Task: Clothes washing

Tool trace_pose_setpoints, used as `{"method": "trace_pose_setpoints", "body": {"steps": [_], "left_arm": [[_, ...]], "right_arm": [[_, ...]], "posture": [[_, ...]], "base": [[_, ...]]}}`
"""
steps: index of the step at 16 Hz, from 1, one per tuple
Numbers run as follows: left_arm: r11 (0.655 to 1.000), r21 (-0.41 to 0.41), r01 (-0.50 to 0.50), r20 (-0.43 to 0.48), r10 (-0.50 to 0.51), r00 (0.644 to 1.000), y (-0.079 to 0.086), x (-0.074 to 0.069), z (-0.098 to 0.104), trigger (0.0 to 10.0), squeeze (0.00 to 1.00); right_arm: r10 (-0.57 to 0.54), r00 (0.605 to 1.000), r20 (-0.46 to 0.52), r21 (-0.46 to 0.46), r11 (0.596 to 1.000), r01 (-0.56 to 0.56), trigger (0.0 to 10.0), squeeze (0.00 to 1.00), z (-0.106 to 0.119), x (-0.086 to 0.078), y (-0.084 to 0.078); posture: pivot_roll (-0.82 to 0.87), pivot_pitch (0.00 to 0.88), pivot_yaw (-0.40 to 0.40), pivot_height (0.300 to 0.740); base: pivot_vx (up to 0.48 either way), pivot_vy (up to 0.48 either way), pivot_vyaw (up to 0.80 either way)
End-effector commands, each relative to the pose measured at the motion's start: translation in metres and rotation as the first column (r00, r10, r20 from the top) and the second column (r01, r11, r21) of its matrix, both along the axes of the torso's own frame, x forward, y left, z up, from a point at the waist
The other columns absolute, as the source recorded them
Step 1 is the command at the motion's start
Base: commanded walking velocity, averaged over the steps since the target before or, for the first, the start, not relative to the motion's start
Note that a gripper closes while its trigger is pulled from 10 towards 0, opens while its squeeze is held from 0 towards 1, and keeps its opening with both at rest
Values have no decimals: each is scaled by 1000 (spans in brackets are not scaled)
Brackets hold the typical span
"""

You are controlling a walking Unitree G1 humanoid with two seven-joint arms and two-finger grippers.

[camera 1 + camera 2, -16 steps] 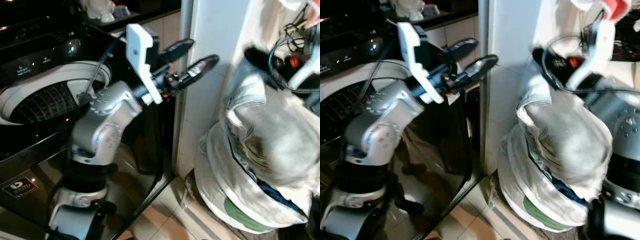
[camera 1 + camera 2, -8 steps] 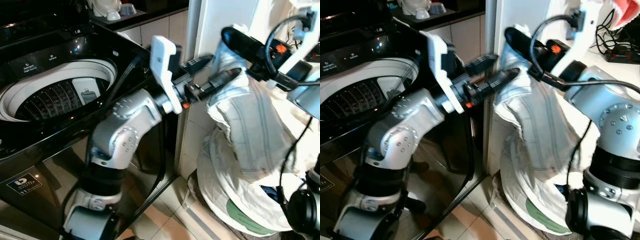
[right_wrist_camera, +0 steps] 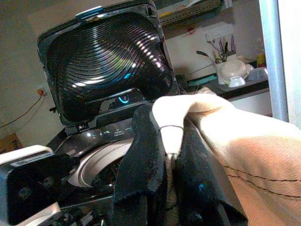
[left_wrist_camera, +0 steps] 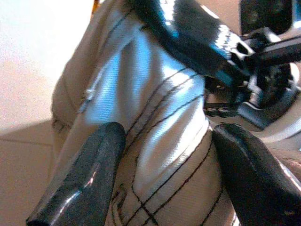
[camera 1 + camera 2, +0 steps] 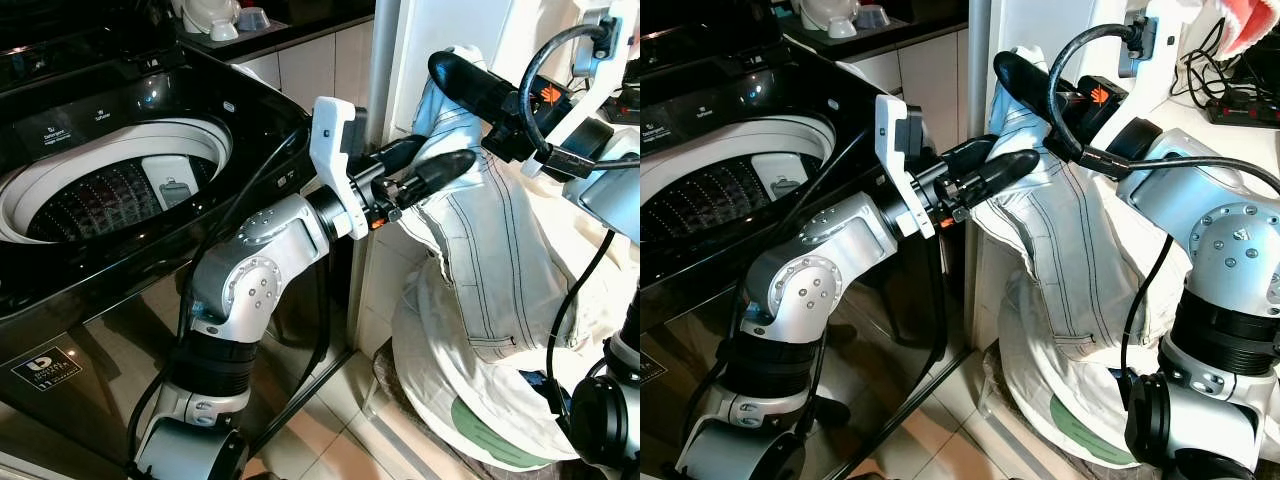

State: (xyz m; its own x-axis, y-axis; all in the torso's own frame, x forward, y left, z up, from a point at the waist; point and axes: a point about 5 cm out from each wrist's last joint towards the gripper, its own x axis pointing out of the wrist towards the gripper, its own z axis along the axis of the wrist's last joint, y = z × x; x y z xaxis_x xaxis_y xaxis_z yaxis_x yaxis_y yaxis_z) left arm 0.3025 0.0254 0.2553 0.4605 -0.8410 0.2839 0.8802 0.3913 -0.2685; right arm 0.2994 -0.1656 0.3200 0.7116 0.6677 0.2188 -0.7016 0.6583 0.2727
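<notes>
Two end effectors meet at our 1 o'clock: right end effector (image 3: 164,155) pinches cream jeans (image 5: 500,260) aloft; left end effector (image 5: 425,170) gapes open against them. Washing machine (image 5: 110,190) sits at 10 o'clock.

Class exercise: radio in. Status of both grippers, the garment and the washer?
Right gripper shut on cream garment, lifted. Left gripper open against it. Washer drum open, lid up. Nothing in the way.
</notes>
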Motion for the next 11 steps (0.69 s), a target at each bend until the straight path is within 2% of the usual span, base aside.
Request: {"method": "trace_pose_setpoints", "body": {"steps": [1,11], "left_arm": [[1000,9,-21,-6,21,1000,3,4,3,0,0],[1000,5,14,10,-14,1000,4,1,2,0,0]], "right_arm": [[55,996,74,-6,999,-54,0,0,15,-8,10],[44,997,68,-8,999,-43,0,0,15,-7,10]], "posture": [[-71,0,28,740],[-71,0,32,740]], "base": [[0,0,0],[0,0,0]]}}
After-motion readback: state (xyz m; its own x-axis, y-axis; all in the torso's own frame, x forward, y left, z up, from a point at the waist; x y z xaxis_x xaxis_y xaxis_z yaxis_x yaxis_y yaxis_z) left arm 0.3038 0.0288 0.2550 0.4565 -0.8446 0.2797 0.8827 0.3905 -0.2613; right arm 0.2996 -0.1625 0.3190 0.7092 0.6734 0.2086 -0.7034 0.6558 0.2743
